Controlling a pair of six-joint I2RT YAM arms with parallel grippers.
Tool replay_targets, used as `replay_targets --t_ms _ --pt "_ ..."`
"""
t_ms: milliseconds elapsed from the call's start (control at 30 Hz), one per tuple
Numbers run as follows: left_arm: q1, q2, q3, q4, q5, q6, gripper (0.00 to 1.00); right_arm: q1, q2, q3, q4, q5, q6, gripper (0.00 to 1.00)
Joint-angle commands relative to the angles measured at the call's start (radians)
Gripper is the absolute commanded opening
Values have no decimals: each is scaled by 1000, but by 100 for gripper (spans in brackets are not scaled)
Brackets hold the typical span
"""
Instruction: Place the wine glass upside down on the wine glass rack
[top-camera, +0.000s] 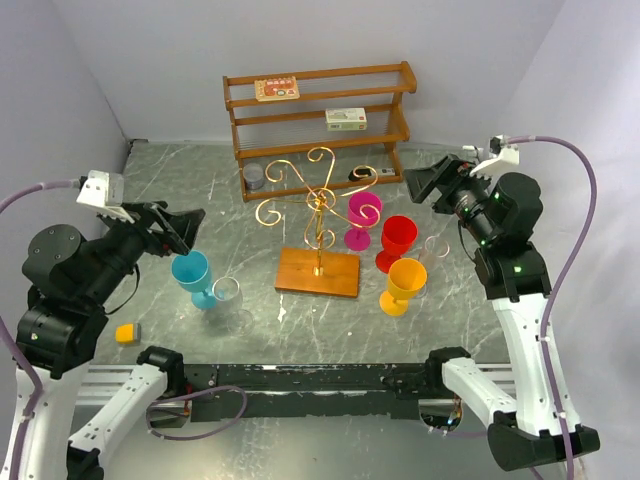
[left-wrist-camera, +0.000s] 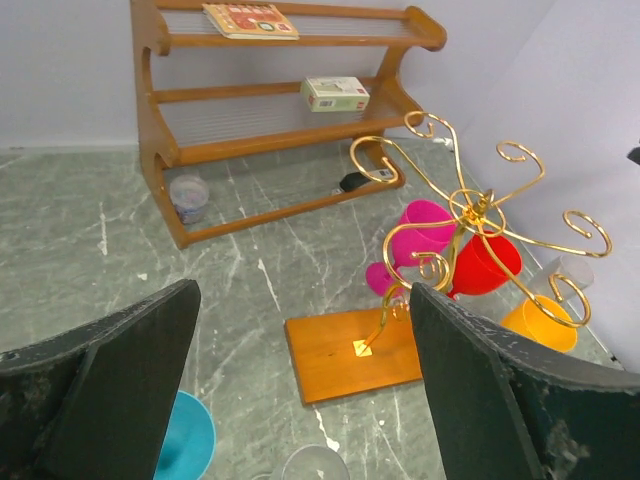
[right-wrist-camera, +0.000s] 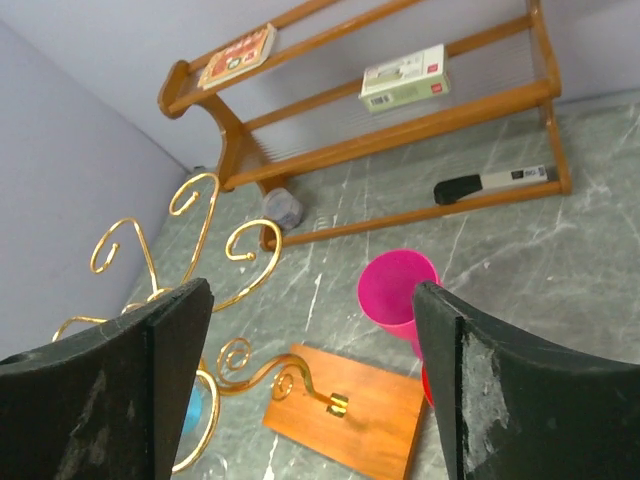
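The gold wire wine glass rack (top-camera: 318, 205) stands mid-table on its wooden base (top-camera: 318, 272), with nothing hanging on it. Several wine glasses stand upright around it: blue (top-camera: 192, 272) and clear (top-camera: 227, 296) on the left, magenta (top-camera: 363, 215), red (top-camera: 397, 238), yellow (top-camera: 405, 282) and a small clear one (top-camera: 436, 247) on the right. My left gripper (top-camera: 180, 228) hovers open above the blue glass (left-wrist-camera: 190, 440), holding nothing. My right gripper (top-camera: 425, 185) hangs open to the right of the magenta glass (right-wrist-camera: 398, 290), also holding nothing. Both wrist views look down on the rack (left-wrist-camera: 470, 205) (right-wrist-camera: 200, 250).
A brown three-tier wooden shelf (top-camera: 318, 110) stands at the back with a flat card (top-camera: 276, 89) and a small box (top-camera: 346, 119) on it. A grey cup (top-camera: 254, 177) and a black-and-white marker (top-camera: 365, 175) lie under it. An orange block (top-camera: 126, 333) sits at the near left.
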Motion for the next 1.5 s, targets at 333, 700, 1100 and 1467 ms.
replay_targets --t_ms 333,700,1100,1467 --pt "46 34 -61 207 315 -87 99 -56 7 9 -41 -93 -23 91" --pt "51 -10 -100 300 430 -90 97 -60 97 43 -94 16 -75 80" --pt "52 -64 -172 353 415 -132 95 -34 443 202 -247 2 -100 53" --pt "53 -66 -115 260 380 -86 94 95 667 244 -258 166 -112 43"
